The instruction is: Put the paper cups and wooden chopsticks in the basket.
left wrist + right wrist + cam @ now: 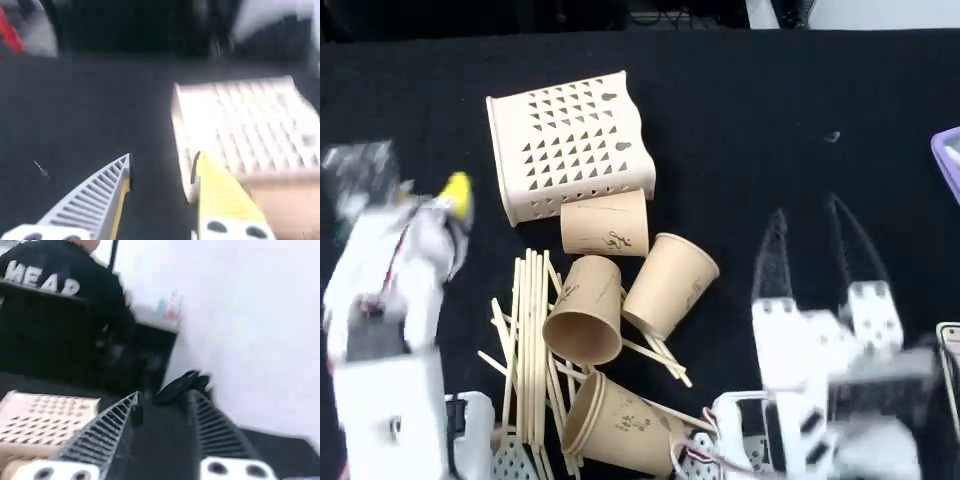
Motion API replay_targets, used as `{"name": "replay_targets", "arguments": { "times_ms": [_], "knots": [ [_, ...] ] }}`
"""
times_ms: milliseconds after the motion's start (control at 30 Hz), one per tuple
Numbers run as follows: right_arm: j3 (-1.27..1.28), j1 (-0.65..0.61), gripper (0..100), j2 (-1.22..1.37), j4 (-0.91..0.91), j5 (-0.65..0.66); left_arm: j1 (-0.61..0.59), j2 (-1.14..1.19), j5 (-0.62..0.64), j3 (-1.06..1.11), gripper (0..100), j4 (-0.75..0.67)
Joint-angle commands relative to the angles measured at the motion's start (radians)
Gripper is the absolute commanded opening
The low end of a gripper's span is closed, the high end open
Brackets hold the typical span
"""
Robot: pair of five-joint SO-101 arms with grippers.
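Hanging wide apart and empty, the left fingers (pixel 220 200) sit just beside the basket (pixel 570 145), which lies tipped over mid-desk (pixel 770 120). Over the right side of the desk, the right fingers (pixel 107 430) are spread and empty too. Paper cups (pixel 665 285) and chopsticks (pixel 530 340) lie heaped by the near edge.

A black table (pixel 770 120) bears a tipped basket (pixel 570 145), fallen paper cups (pixel 605 223) and scattered wooden chopsticks (pixel 530 330).
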Motion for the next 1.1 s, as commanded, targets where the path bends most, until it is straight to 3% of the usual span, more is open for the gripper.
{"name": "replay_targets", "arguments": {
  "times_ms": [0, 300, 467, 600, 767, 1067],
  "knots": [
    [-0.117, -0.043, 17.3, 0.334, 0.006, -0.101, 0.084, 0.459, 0.020, -0.318, 22, 0.092],
    [0.239, -0.044, 17.3, 0.700, -0.330, -0.219, 0.091, 1.091, 0.115, -0.831, 22, 0.215],
    [0.515, -0.044, 17.3, 0.746, -0.624, -0.212, 0.094, 1.303, 0.112, -1.040, 22, 0.341],
    [0.676, -0.081, 17.3, 0.746, -0.778, -0.212, 0.087, 1.416, 0.109, -1.133, 22, 0.361],
    [0.711, -0.155, 17.3, 0.746, -0.799, -0.212, 0.036, 1.490, 0.107, -1.145, 21, 0.367],
    [0.714, -0.169, 17.3, 0.746, -0.804, -0.212, -0.174, 1.517, -0.021, -1.130, 21, 0.324]
  ]
}}
